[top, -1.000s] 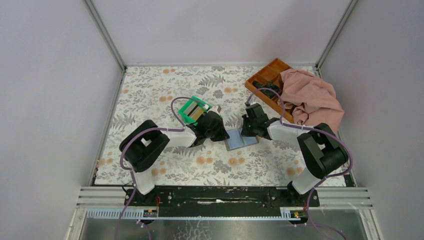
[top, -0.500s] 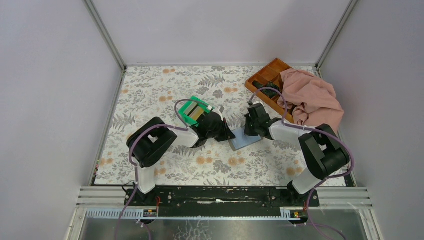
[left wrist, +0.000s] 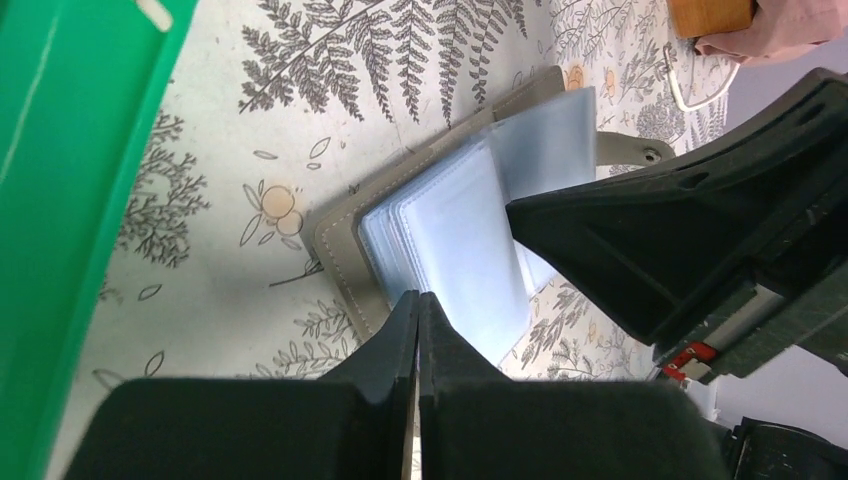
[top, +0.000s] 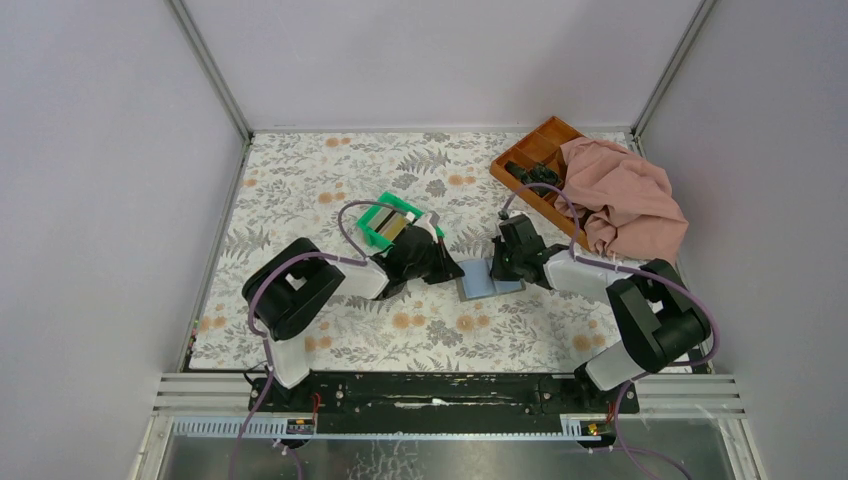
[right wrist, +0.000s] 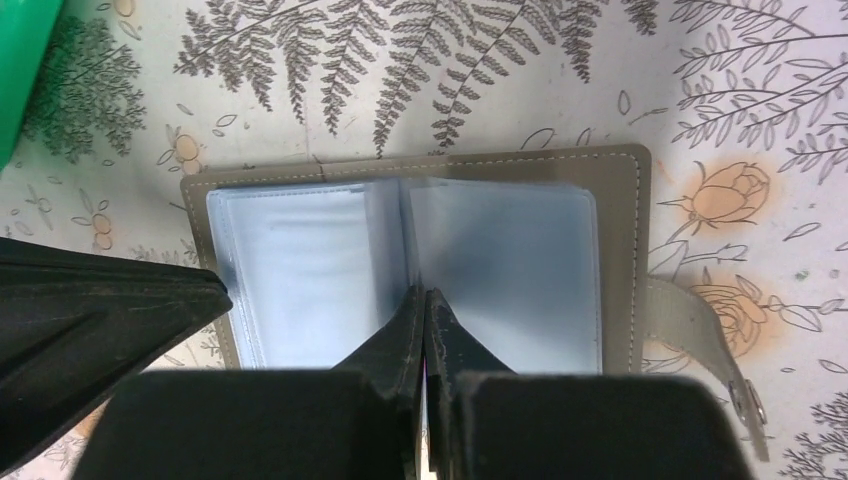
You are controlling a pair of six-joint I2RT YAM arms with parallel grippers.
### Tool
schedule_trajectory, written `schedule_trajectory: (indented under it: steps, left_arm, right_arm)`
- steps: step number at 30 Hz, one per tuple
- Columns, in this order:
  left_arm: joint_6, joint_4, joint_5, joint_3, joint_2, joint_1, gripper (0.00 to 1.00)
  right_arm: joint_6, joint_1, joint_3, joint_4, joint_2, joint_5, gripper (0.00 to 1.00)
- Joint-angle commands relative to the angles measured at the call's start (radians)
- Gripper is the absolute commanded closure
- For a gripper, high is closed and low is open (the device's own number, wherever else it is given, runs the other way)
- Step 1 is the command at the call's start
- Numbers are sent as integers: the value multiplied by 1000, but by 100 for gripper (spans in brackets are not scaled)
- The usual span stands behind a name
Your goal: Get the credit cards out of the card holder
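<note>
The card holder point(top: 487, 284) lies open on the floral mat, its clear pale-blue sleeves facing up point(right wrist: 500, 270). My left gripper point(top: 453, 270) is shut, and its tip point(left wrist: 417, 297) rests at the holder's left edge point(left wrist: 345, 260). My right gripper point(top: 503, 264) is shut, its tip point(right wrist: 424, 292) on the middle fold between the sleeves. I cannot tell whether it pinches a sleeve. Tan and whitish credit cards point(top: 395, 229) lie in the green bin point(top: 380, 215). No card shows clearly in the sleeves.
The green bin's wall point(left wrist: 70, 200) stands close on the left of my left gripper. An orange-brown compartment tray point(top: 533, 157) and a pink cloth point(top: 625, 200) sit at the back right. The holder's strap with a snap point(right wrist: 715, 345) sticks out on its right.
The card holder, tilted half a second ago, now lies flat. My left gripper has drawn back slightly to the left; the right one shifted a little.
</note>
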Motion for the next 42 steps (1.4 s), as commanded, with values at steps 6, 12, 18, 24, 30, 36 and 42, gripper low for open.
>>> schedule_trajectory:
  steps: [6,12,18,24,30,36,42]
  left_arm:
    - [-56,94,-34,-45,-44,-14,100]
    - [-65,73,-46,-4,-7,-30,100]
    - [-66,44,-65,-21,-16,-37,100]
    - [-67,37,-75,-72,-96,-40,100]
    - [-84,49,-92,-128,-138,-41,100]
    - [-90,65,-89,-132,-109,-41,100]
    - [-95,83,-72,-115,-73,-41,100]
  right_arm:
    - [29,11,-86,32,-30,-73,100]
    - [31,11,-96,59,-18,-102,100]
    - [29,11,-97,60,-20,-102,100]
    - [30,11,-97,67,-10,-103,100]
    - [30,11,-98,65,-13,-97,100]
    - [31,12,-99,68,-8,-100,100]
    - [30,11,-102,75,-2,-104,100]
